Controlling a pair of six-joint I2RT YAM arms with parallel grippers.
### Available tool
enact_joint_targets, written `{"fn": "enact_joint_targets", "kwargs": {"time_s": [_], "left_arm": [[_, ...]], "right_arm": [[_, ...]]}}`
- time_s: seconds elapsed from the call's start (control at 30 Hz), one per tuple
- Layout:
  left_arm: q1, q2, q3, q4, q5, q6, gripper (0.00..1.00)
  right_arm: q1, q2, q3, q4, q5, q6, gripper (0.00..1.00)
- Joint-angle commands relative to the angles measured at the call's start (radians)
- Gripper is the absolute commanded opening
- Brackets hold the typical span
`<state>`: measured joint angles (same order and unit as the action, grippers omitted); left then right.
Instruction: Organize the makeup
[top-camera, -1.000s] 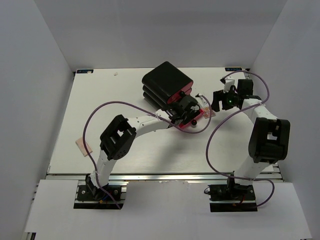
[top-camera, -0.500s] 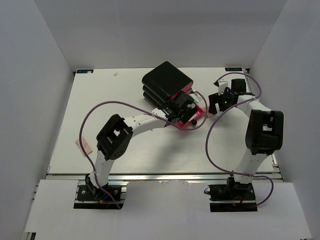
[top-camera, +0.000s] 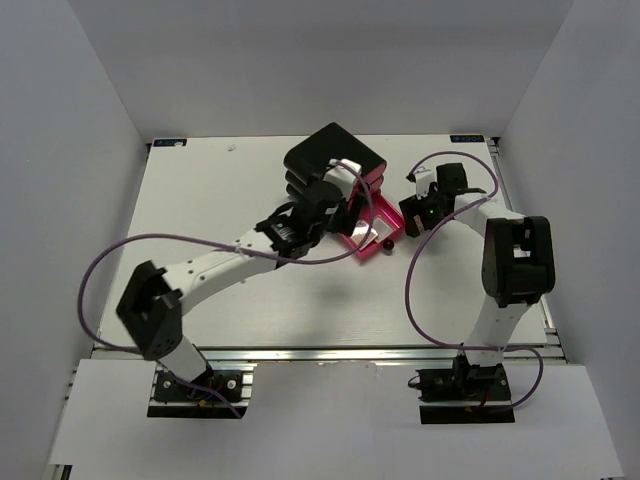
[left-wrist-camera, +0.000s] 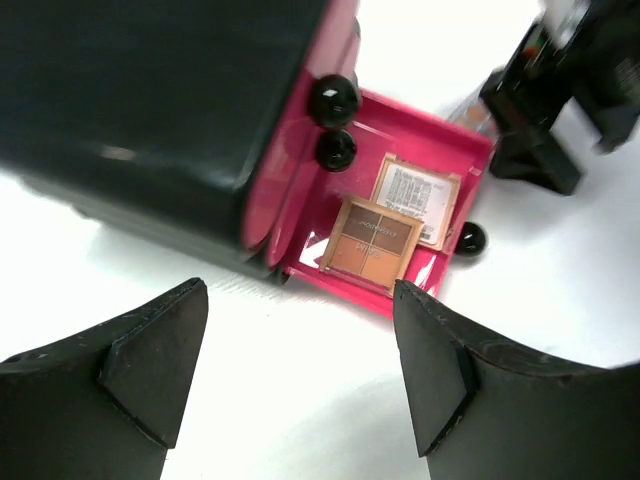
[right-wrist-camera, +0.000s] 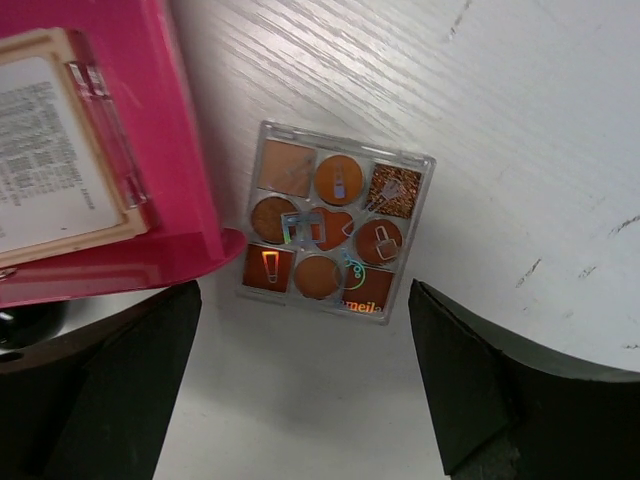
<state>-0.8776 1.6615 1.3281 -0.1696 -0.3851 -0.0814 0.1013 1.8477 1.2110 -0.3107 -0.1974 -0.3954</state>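
Left wrist view: black drawer box (left-wrist-camera: 150, 100) cut off at the top and left edges, with the right tool (left-wrist-camera: 540, 110) blurred and partly out of frame. Right wrist view: label-backed palette (right-wrist-camera: 50, 150) cropped at the left edge. Top view: left arm (top-camera: 230, 265) covers part of the open pink drawer (top-camera: 385, 232), and its contents are too small to tell.

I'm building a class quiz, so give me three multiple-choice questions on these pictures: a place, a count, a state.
1. Where is the clear palette? A on the floor; B on the table beside the pink drawer; C inside the drawer.
2. How many palettes lie in that drawer? A one; B two; C four.
3. The right gripper is: A open and empty; B shut on a brush; C shut on a palette.
Answers: B, it lies just off the drawer's edge; B, two sit side by side; A, its jaws stand apart.
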Motion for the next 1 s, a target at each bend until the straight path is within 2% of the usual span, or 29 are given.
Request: {"fn": "enact_joint_targets", "kwargs": {"time_s": [0.0,0.23,0.4,0.5,0.7,0.8,0.83,0.9,0.93,0.97], "left_arm": [[0.014,-0.121,-0.099,0.027,-0.046,-0.106,0.84],[0.023,-0.258,-0.259,0.027,-0.084,-0.218,0.84],[0.026,-0.304,-0.291,0.021,-0.103,-0.256,0.84],[0.028,-0.339,-0.302,0.004,-0.123,-0.282,0.84],[0.052,-0.498,-0.397,-0.051,-0.17,-0.417,0.87],[0.092,-0.586,-0.47,-0.1,-0.201,-0.527,0.89],[0.104,-0.647,-0.487,-0.138,-0.227,-0.562,0.91],[0.139,-0.706,-0.532,-0.215,-0.254,-0.671,0.96],[0.152,-0.764,-0.546,-0.24,-0.274,-0.702,0.97],[0.163,-0.791,-0.558,-0.269,-0.285,-0.736,0.98]], "right_arm": [[-0.003,0.027,-0.004,0.033,0.065,0.044,0.89],[0.005,0.079,0.03,0.035,0.067,0.096,0.89],[0.021,0.116,0.077,0.038,0.098,0.096,0.89],[0.025,0.134,0.091,0.041,0.133,0.096,0.84],[-0.005,0.13,0.061,0.039,0.161,0.082,0.65],[-0.035,0.11,0.047,0.03,0.145,0.076,0.5],[-0.044,0.096,0.038,0.028,0.133,0.067,0.4],[-0.064,0.073,0.029,0.031,0.11,0.052,0.3],[-0.072,0.041,0.018,0.042,0.063,0.041,0.21],[-0.077,0.024,0.015,0.048,0.037,0.014,0.15]]}}
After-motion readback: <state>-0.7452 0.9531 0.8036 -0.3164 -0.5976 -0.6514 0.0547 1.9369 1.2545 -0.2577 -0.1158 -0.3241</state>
